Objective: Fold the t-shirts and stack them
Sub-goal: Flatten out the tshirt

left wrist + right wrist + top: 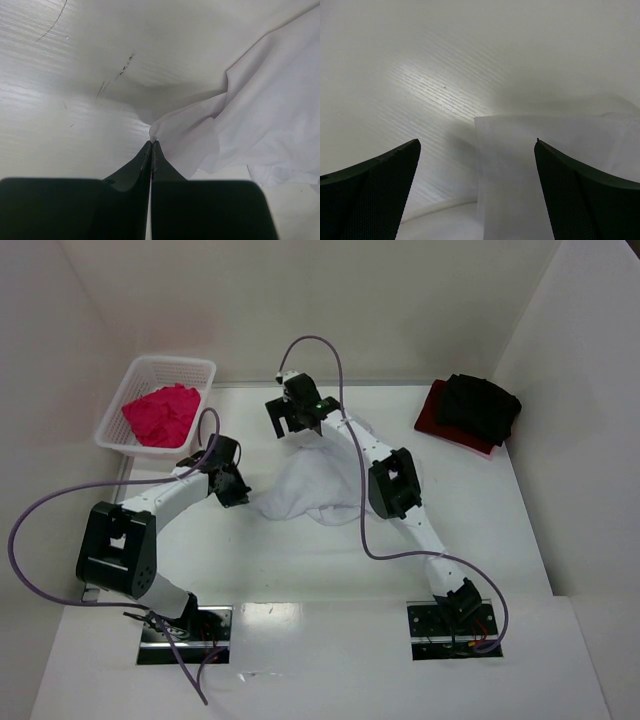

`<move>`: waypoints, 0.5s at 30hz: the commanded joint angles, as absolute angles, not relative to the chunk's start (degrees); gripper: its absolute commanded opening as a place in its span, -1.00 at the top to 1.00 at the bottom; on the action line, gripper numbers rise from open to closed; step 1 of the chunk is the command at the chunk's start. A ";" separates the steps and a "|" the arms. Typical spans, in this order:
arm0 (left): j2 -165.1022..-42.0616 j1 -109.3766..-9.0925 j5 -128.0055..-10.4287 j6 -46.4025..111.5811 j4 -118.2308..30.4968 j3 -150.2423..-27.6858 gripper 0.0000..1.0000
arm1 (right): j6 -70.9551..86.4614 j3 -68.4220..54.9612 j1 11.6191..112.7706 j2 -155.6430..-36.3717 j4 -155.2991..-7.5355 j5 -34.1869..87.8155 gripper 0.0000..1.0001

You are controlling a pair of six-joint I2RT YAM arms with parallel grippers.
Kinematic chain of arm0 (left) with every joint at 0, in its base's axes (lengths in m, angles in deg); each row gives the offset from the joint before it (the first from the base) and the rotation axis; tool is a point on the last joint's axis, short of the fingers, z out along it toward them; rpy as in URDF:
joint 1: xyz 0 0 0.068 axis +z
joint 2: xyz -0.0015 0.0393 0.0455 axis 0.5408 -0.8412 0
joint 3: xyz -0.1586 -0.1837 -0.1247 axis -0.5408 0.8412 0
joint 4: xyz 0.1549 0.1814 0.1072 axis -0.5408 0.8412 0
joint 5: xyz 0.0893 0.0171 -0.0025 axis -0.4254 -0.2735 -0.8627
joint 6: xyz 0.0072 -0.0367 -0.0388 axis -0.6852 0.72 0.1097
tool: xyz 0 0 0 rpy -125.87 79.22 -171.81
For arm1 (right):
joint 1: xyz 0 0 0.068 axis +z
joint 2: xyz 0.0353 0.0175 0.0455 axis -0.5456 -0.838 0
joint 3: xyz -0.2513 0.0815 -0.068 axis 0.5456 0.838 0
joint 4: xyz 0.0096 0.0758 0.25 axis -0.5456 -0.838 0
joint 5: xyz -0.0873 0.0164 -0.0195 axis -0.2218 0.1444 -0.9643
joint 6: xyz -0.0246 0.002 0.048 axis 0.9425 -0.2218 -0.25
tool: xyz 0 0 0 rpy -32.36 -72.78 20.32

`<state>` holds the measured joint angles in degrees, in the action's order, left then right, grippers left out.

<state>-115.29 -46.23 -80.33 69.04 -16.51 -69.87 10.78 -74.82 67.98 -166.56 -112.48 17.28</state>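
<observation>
About halfway through, by the look of things. At 2 o'clock on the worktop, black t-shirt folded on top of dark red t-shirt, seemingly a finished stack of three, a pink edge showing under the dark red. In the middle, white t-shirt loose and rumpled, not yet folded. At 10 o'clock, pink t-shirt bunched inside basket, with the left arm's wrist close beside it. Left pincer shut tight on a tip of the white t-shirt's 9 o'clock edge, cloth drawn to a point between the closed fingers in the left wrist view. Right pincer spread wide and holding nothing, poised over the same shirt's 12 o'clock edge, a flat white border lying below the gap and no contact apparent. Left to do, as a judgement: fold the white, fold the pink, add both to the pile. Impossible to tell hem from sleeve at the pinched spot. Right side of the white shirt partly hidden under the right arm. Dark red shirt mostly covered by the black, its fold impossible to check.
</observation>
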 commanded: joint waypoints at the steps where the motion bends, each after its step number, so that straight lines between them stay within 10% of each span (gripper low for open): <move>1: -112.73 -45.74 -79.51 68.91 -15.66 -69.18 1.00 | 10.17 -78.39 68.40 -168.74 -113.69 14.35 -1.00; 15: -109.83 -45.22 -78.45 67.33 -14.08 -68.12 1.00 | 6.57 -83.50 68.40 -175.67 -117.30 9.86 -0.46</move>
